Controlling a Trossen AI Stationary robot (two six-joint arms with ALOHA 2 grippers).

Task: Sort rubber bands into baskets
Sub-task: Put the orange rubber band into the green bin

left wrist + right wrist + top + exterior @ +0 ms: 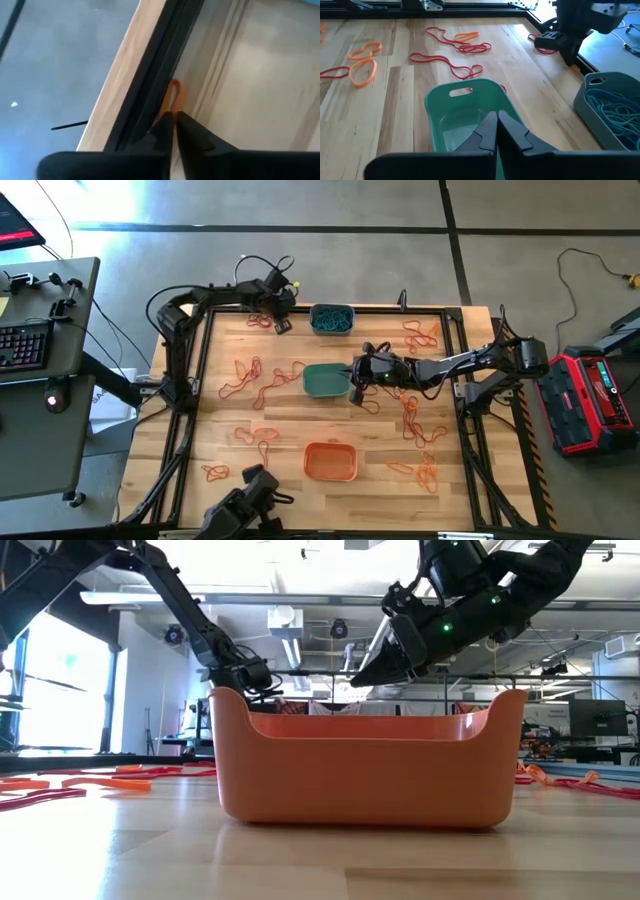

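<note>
Three baskets stand on the wooden table: a grey-blue one (331, 318) at the far side holding blue-teal bands, a teal-green one (322, 381) in the middle, and an orange one (330, 462) near the front. Orange and red rubber bands (258, 377) lie scattered on the wood. My left gripper (280, 323) is at the far left by the table's frame, shut on an orange rubber band (173, 95). My right gripper (496, 116) is shut and holds nothing. It hangs over the teal-green basket (470, 117), whose inside looks bare. My left gripper pinches one end of the orange rubber band's loop (172, 107) between its two fingertips. The rest of the loop sticks out ahead of the fingers, beside the black frame rail (150, 85) at the table's edge. Whether the band is lifted off the wood, I cannot tell.
The black frame rail runs round the table edge. More bands lie right of the teal-green basket (415, 420) and at the far right corner (420, 332). A desk with a keyboard (25, 345) stands left of the table, and a red case (590, 395) to the right.
</note>
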